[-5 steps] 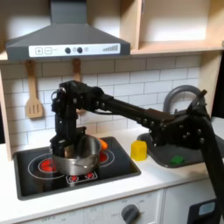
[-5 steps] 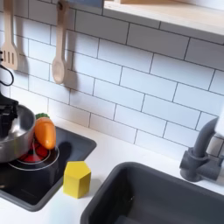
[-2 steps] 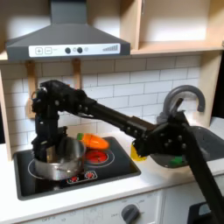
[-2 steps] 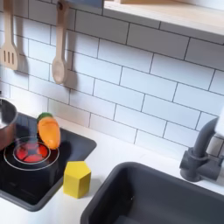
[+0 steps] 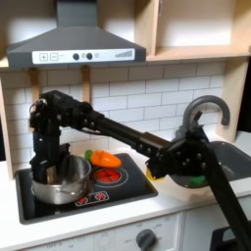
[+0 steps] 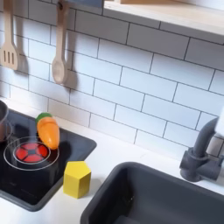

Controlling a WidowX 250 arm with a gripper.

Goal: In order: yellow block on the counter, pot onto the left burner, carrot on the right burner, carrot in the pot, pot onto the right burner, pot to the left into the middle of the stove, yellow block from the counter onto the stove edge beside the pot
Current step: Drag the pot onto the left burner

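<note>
The steel pot (image 5: 63, 182) sits on the left side of the black stove (image 5: 132, 184) in the first exterior view, over the left burner. My gripper (image 5: 46, 170) reaches down onto the pot's left rim and is shut on it. The orange carrot (image 5: 103, 157) lies at the back of the stove behind the right burner (image 5: 108, 175); in the second exterior view the carrot (image 6: 48, 131) stands beside the bare red burner (image 6: 30, 152). The yellow block (image 6: 77, 178) rests on the off-white counter (image 6: 109, 162) between stove and sink, partly hidden by my arm as the yellow block (image 5: 150, 169) in the first exterior view.
A grey sink (image 6: 166, 198) with a faucet (image 6: 202, 150) lies at the second exterior view's right. A wooden spoon (image 6: 59, 54) and spatula (image 6: 9, 45) hang on the tiled wall. A range hood (image 5: 74, 44) overhangs the stove.
The gripper dragged the pot leftward across the stove in the first exterior view. In the second exterior view the pot slid off to the left, uncovering the red burner. Carrot and block stayed put.
</note>
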